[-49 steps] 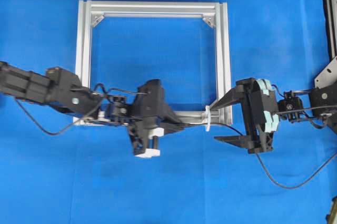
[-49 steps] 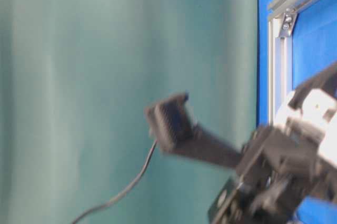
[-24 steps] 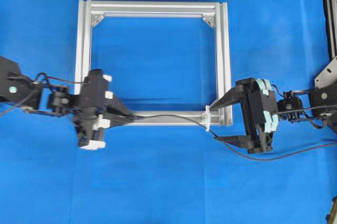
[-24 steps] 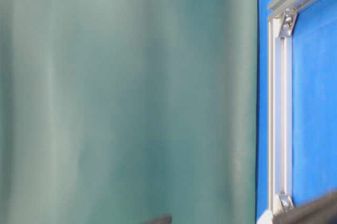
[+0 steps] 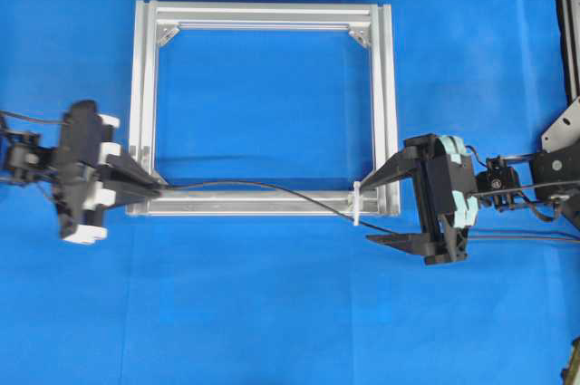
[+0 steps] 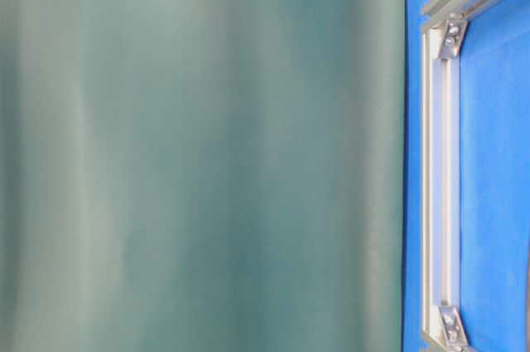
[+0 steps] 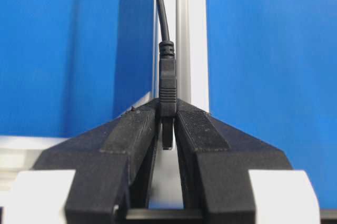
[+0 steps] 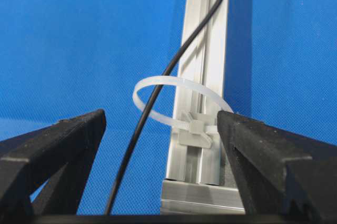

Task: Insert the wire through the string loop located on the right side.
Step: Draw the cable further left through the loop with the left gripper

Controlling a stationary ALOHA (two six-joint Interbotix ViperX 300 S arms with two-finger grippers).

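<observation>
The wire already runs through the string loop at the overhead view's lower right, the left gripper clamping its plug, the right gripper spread open, so little looks left.

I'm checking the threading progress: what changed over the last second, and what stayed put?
The left pincer, shut on the thin black wire's plug, travelled left along the aluminium frame's near rail, drawing the wire through the small white string loop. The right pincer stayed open around the loop; the frame did not move.
</observation>
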